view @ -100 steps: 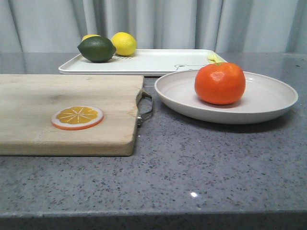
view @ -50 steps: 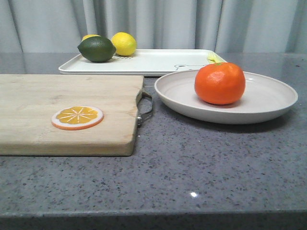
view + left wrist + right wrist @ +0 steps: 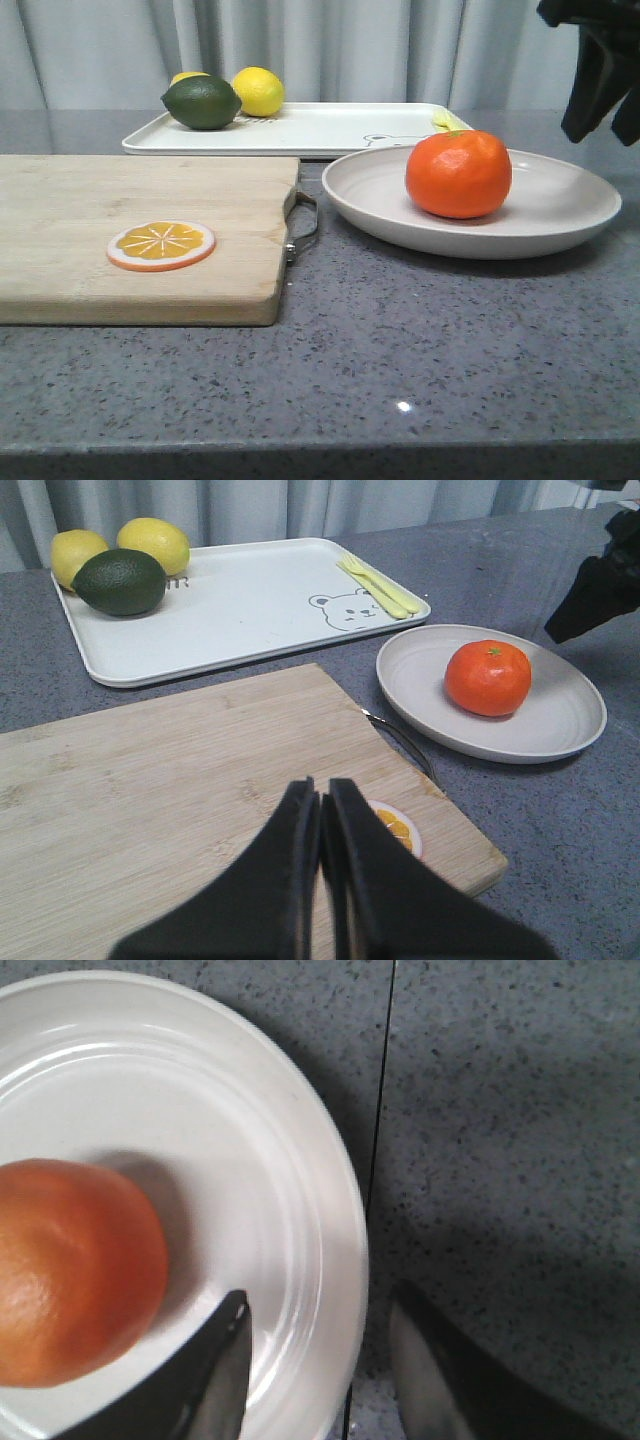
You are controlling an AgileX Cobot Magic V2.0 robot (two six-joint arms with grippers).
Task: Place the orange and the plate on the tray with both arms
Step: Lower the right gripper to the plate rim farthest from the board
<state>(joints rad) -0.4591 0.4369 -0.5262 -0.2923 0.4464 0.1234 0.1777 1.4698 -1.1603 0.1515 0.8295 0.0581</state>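
Speckled grey stone surface (image 3: pixel 400 340), nearest. Wooden cutting board (image 3: pixel 130 235) on the left carries a flat orange slice (image 3: pixel 161 245); left gripper (image 3: pixel 322 810) above it, fingers closed, empty. Glossy whole orange (image 3: pixel 458 173) sits in the off-white round plate (image 3: pixel 560 215). Right gripper (image 3: pixel 318 1345) fingers apart, above the plate's rim, holding nothing. Beyond, white rectangular tray (image 3: pixel 320 130) holding a green lime (image 3: pixel 202 102) and yellow lemon (image 3: pixel 259 91); grey curtain (image 3: pixel 330 50) behind.
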